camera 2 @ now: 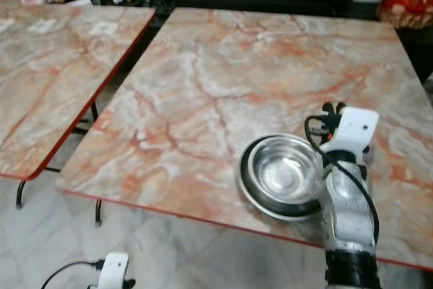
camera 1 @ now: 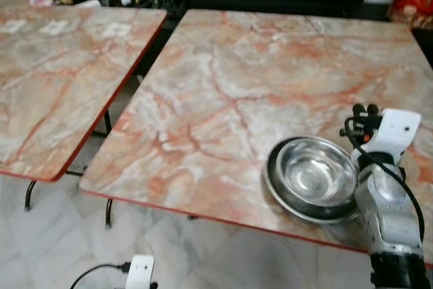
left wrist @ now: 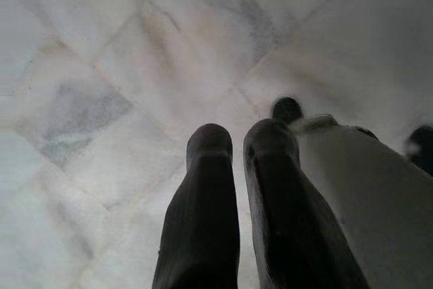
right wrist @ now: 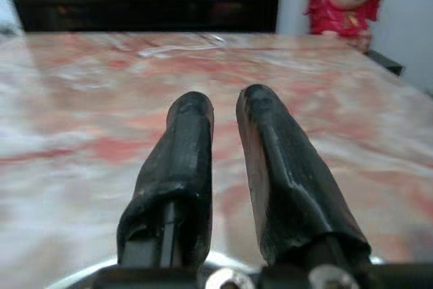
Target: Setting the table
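Desk (camera 1: 61,86) of pink-veined marble is standing at far left, bare but for small pale items at its far edge. Left hand (left wrist: 237,147) is hanging idle over the white floor tiles (left wrist: 101,45), its two fingers nearly closed on nothing. Second desk (camera 1: 223,93) is filling the centre. Steel bowl (camera 1: 316,174), nested in a second, wider steel dish (camera 1: 274,182), is sitting near the middle of this desk's front edge. Right hand (right wrist: 223,133) is hovering over the bowl's right rim, fingers pointing across the desk toward the far side, a narrow gap between them and nothing gripped. The bowl is lying just left of and under this hand, so the right arm appears the nearer one for any shift. Red figurine (right wrist: 342,1) is standing beyond the far right corner.
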`<state>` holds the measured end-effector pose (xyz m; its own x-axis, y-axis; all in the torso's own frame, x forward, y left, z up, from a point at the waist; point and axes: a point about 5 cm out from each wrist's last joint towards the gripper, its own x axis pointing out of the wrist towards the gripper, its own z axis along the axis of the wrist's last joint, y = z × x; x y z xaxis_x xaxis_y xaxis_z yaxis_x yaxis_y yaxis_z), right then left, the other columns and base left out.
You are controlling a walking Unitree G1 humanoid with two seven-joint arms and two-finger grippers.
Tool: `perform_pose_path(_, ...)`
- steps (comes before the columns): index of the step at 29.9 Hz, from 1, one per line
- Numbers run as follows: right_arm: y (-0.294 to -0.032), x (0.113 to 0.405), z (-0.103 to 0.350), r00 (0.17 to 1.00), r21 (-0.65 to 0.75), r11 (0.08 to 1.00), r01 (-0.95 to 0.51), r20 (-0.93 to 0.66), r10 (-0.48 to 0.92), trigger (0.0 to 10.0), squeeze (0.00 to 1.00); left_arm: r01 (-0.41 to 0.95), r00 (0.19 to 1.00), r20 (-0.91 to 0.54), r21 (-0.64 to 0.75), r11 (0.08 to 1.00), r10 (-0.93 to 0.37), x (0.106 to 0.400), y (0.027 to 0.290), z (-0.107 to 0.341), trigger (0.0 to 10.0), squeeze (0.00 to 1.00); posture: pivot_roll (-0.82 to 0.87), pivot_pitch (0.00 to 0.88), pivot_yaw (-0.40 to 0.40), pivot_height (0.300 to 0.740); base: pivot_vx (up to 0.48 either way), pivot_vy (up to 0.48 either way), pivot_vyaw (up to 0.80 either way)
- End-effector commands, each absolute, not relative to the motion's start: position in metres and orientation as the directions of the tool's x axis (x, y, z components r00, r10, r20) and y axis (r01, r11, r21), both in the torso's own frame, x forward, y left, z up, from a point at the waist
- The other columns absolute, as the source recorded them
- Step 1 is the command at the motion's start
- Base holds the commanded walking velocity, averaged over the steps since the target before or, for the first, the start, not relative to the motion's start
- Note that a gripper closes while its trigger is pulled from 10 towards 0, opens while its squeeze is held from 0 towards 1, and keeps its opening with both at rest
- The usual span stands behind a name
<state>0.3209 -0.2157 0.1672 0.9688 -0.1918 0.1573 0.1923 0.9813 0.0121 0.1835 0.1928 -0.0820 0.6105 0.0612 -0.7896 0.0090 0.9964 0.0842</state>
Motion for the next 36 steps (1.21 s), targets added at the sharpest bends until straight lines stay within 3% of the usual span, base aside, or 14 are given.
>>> perform_pose_path(1, -0.217, 0.320, 0.176, 0.962, 0.003, 0.981, 0.196, 0.193, -0.193, 10.0, 0.00, 0.004, 0.588, -0.806, 0.089, 0.996, 0.069, 0.178, 0.195, -0.085, 10.0, 0.00, -0.11, 0.098, 0.051, 0.740, 0.000, 0.480, 0.00)
perform_pose_path(36, -0.192, 0.328, 0.179, 0.968, 0.016, 0.992, 0.124, 0.219, -0.125, 10.0, 0.00, 0.021, 0.580, -0.812, 0.092, 0.996, 0.063, 0.171, 0.193, -0.088, 10.0, 0.00, -0.11, 0.014, 0.048, 0.740, 0.000, 0.480, 0.00)
